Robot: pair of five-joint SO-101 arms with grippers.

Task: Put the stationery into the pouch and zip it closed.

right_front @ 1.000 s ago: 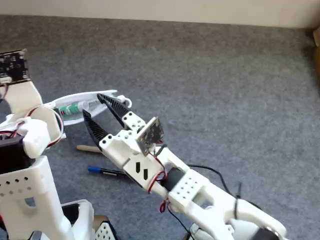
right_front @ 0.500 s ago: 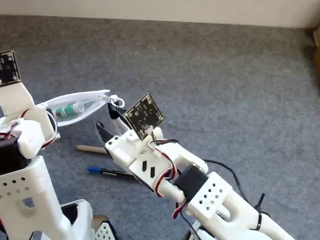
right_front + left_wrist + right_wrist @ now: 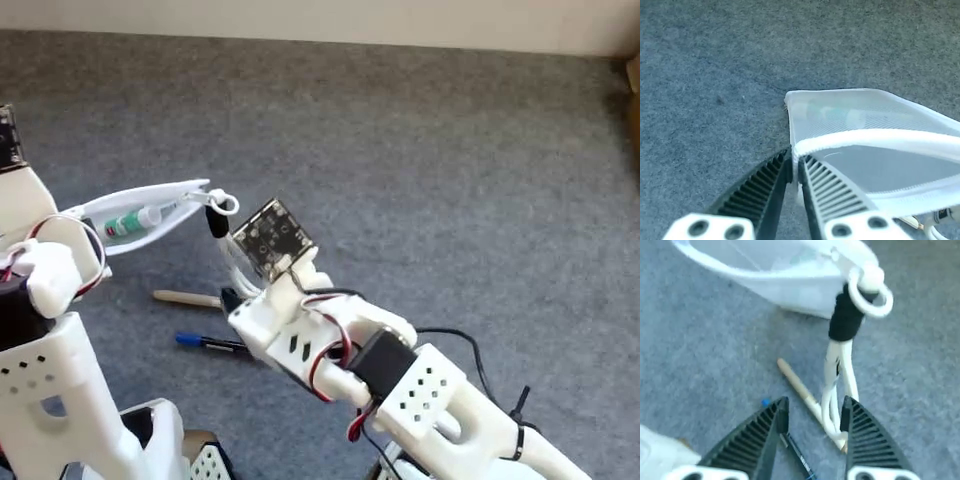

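The pouch (image 3: 160,205) was seen at the upper left of the high view, held above the grey tabletop (image 3: 450,150). Its mouth was open, and a green-and-white item (image 3: 130,221) was lying inside. The left hand (image 3: 794,162) was closed on the pouch rim, and the white edge was pinched between its fingers. The zip ring (image 3: 222,204) was found at the right end of the pouch, with a black piece (image 3: 215,225) and a white cord (image 3: 835,385) hanging from it. The right hand (image 3: 814,421) was held partly open near the ring. The cord was placed between its fingers, close to one of them, but nothing was gripped. A wooden stick (image 3: 185,297) and a blue pen (image 3: 212,343) were lying on the tabletop at the lower left, outside the pouch.
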